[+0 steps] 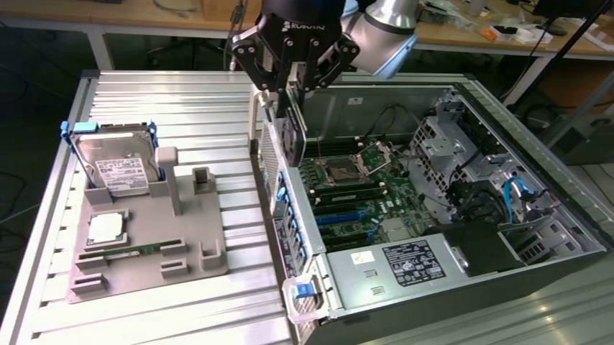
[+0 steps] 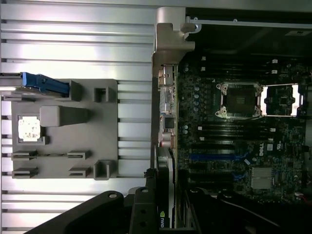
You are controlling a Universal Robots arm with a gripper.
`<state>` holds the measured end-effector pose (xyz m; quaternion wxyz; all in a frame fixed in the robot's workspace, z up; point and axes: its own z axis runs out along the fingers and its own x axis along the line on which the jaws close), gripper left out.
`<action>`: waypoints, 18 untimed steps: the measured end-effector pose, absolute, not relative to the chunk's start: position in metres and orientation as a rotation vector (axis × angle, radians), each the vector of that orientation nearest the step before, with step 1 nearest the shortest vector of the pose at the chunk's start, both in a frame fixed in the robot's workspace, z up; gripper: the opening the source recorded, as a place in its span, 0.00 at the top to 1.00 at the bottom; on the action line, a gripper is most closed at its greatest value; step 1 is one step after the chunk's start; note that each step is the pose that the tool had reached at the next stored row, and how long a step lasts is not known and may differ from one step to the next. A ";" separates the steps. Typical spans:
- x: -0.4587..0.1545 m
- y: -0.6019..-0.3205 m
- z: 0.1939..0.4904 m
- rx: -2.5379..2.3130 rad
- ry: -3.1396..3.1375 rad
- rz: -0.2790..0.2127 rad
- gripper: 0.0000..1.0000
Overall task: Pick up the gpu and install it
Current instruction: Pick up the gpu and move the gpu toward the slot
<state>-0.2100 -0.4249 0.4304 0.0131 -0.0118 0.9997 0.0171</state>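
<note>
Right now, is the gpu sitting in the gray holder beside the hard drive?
No, the gripper holds the gpu upright at the open computer case's edge, apart from the gray holder.

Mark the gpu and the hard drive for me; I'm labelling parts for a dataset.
gpu (image 1: 290, 140), exterior view, middle of the dark card face.
hard drive (image 1: 120, 171), exterior view, on its white label.

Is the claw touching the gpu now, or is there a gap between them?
Touching. The exterior view shows the claw closed on the upper edge of the gpu, which hangs upright from it.
</note>
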 end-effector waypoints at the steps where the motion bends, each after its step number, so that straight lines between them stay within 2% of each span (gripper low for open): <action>1: -0.209 -0.425 0.430 -0.037 3.115 0.053 0.73; 18: -0.193 -0.424 0.430 -0.037 3.115 0.053 0.73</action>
